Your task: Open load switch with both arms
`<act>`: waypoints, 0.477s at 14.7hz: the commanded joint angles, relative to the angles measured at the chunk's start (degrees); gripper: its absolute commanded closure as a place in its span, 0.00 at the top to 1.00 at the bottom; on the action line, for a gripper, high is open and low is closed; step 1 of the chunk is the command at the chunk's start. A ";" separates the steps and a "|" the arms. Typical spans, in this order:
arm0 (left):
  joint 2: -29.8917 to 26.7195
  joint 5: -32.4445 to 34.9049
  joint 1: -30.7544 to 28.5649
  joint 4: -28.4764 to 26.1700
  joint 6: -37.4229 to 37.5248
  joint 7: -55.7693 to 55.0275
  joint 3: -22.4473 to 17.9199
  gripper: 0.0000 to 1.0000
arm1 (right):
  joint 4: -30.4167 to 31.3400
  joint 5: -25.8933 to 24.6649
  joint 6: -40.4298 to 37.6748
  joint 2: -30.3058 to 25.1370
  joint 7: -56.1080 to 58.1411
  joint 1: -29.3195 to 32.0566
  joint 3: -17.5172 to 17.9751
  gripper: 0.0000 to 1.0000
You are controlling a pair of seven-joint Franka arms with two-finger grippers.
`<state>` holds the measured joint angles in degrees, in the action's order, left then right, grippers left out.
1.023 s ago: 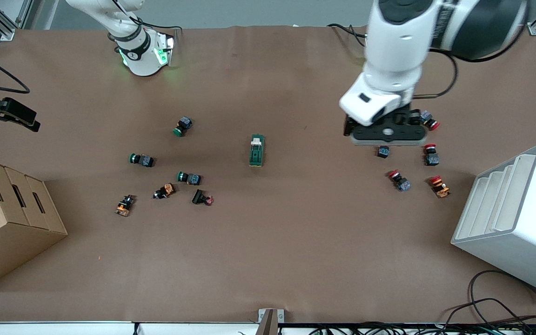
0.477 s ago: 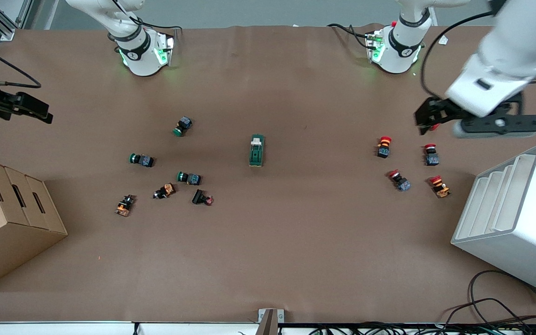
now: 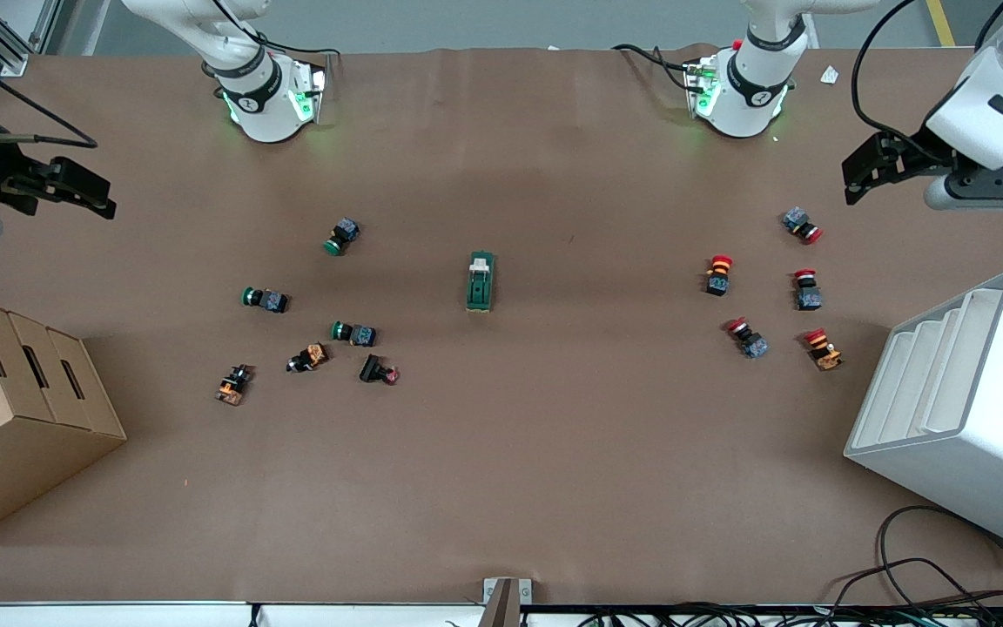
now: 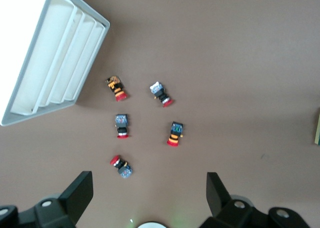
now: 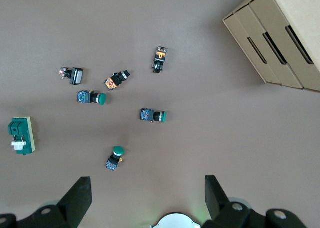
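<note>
The load switch is a dark-green block with a white toggle piece at its end toward the robots' bases. It lies alone at the middle of the table and also shows in the right wrist view. My left gripper hangs open and empty in the air at the left arm's end of the table, well clear of the red push-buttons. My right gripper hangs open and empty at the right arm's end, above the table near the cardboard box. Neither gripper touches the switch.
Several green and orange push-buttons lie between the switch and a cardboard box. Several red push-buttons lie toward a white slotted rack. Cables trail at the near edge.
The left arm has swung away from over the red push-buttons out to its end of the table. The right gripper has drifted slightly inward. The load switch has not moved.
</note>
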<state>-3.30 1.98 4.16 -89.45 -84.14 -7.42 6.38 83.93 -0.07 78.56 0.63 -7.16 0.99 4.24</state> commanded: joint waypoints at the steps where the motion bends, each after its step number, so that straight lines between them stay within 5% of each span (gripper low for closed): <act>1: -3.47 -1.46 -0.38 -4.24 -0.41 4.06 -1.81 1.00 | 4.66 0.77 1.33 -3.79 0.21 -0.11 -1.51 1.00; 7: -8.66 -2.25 -2.22 -11.71 -5.76 6.01 -2.25 1.00 | 5.27 1.64 1.42 -4.85 0.21 -0.11 -2.74 1.00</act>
<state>-8.95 1.00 3.40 -97.40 -87.48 -2.45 3.66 86.67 0.06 78.89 -1.87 -7.16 1.00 2.46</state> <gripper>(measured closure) 0.000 0.000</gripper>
